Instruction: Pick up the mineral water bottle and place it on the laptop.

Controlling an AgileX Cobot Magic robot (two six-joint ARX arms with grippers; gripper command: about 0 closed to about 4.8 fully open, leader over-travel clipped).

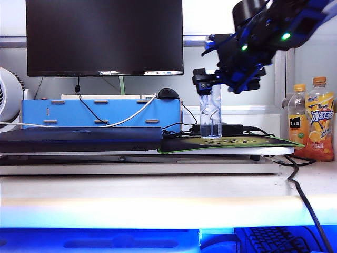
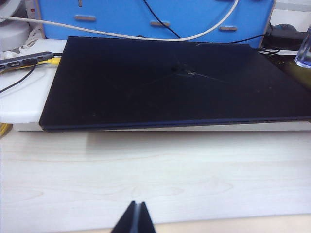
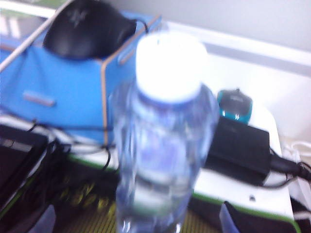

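Note:
The mineral water bottle [image 1: 210, 118], clear with a white cap [image 3: 170, 63], stands upright on the green-edged mouse mat [image 1: 237, 143]. My right gripper [image 1: 213, 87] hangs around its upper part and hides the top in the exterior view. In the right wrist view the right gripper [image 3: 138, 221] is open, its fingertips [image 3: 228, 218] spread either side of the bottle [image 3: 163, 145] with gaps. The laptop [image 1: 79, 138], a flat dark slab, lies closed to the left of the bottle. My left gripper [image 2: 136, 216] is shut and empty over the pale desk, in front of the laptop [image 2: 170, 82].
A black monitor [image 1: 105, 37] stands behind a blue box [image 1: 100, 113] with a black mouse [image 3: 87, 26] on top. Two orange-capped drink bottles [image 1: 316, 121] stand at the right. A black power brick [image 3: 240, 145], a teal mouse [image 3: 234, 103] and cables lie behind the bottle.

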